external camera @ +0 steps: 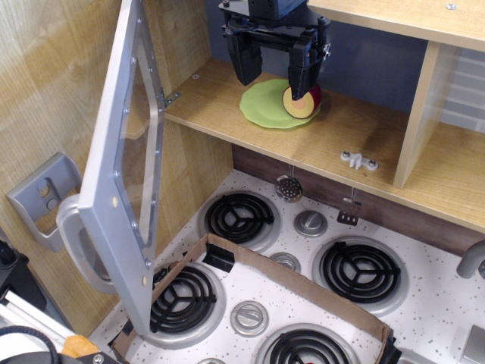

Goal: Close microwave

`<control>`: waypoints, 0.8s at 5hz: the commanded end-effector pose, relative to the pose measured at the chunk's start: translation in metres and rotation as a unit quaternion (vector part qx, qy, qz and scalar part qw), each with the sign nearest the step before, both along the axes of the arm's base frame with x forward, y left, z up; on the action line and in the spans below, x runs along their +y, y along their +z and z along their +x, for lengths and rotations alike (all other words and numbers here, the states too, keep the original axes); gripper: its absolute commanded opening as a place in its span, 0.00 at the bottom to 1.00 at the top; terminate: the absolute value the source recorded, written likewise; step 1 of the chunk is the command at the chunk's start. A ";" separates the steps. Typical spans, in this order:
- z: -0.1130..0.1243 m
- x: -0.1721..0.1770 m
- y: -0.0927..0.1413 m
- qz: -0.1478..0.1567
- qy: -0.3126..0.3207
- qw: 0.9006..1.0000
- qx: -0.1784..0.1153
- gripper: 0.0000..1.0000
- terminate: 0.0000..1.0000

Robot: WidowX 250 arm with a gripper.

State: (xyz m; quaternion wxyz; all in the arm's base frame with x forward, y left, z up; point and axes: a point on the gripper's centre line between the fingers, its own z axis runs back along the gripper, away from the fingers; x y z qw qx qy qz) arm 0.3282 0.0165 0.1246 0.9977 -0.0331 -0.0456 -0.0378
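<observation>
Standing wide open, the microwave door swings out left of its wooden compartment

Seen from above in the single view: the microwave is a wooden shelf compartment with a blue back wall, sitting above the toy stove top. Its grey door with the clear window is hinged at the compartment's left edge and juts toward the camera, its chunky handle low on the outer side. Inside the compartment lies a green plate with a halved apple on its right part. The black gripper hangs over the plate, fingers spread apart, the right fingertip just at the apple. A small white fitting rests on the compartment floor, right of the plate. A small grey holder is mounted on the wall left of the door
</observation>
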 end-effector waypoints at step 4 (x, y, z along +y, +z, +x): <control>-0.045 0.016 0.047 0.068 -0.017 0.997 -0.042 1.00 0.00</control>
